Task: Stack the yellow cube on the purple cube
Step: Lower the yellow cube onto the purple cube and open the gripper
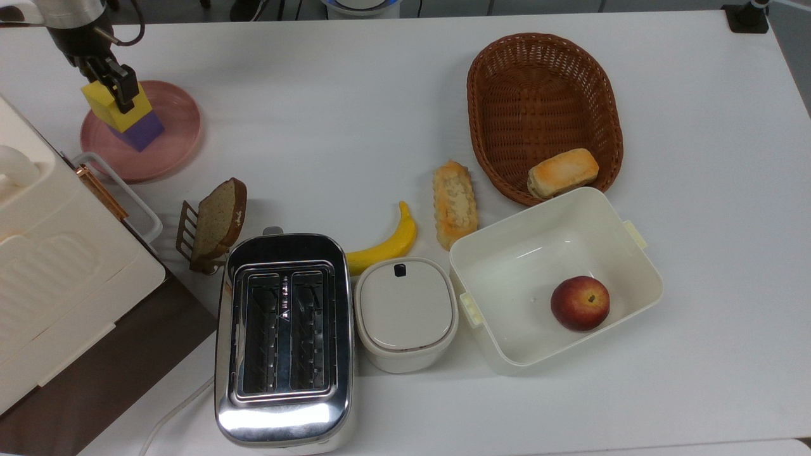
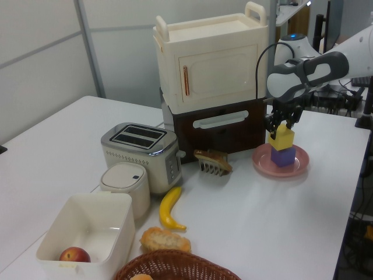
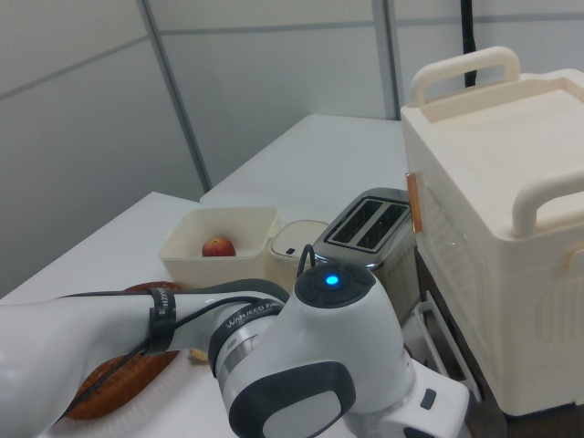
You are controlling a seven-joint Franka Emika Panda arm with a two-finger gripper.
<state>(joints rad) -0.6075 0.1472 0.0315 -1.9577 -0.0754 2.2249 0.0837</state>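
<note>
The yellow cube (image 1: 111,106) is held in my gripper (image 1: 118,95), which is shut on it. It sits straight over the purple cube (image 1: 142,133), and in the left view the yellow cube (image 2: 282,139) appears to touch the top of the purple cube (image 2: 283,157). The purple cube stands on a pink plate (image 1: 174,126) at the top view's far left. From above, the yellow cube covers most of the purple one. In the left view my gripper (image 2: 281,123) comes down from above onto the plate (image 2: 297,168).
A cream cabinet (image 1: 57,266) on a brown base stands close beside the plate. Nearby are a bread slice in a rack (image 1: 217,221), a toaster (image 1: 283,335), a banana (image 1: 388,244), a lidded white container (image 1: 405,310), a white bin (image 1: 627,253) holding an apple, and a wicker basket (image 1: 545,95).
</note>
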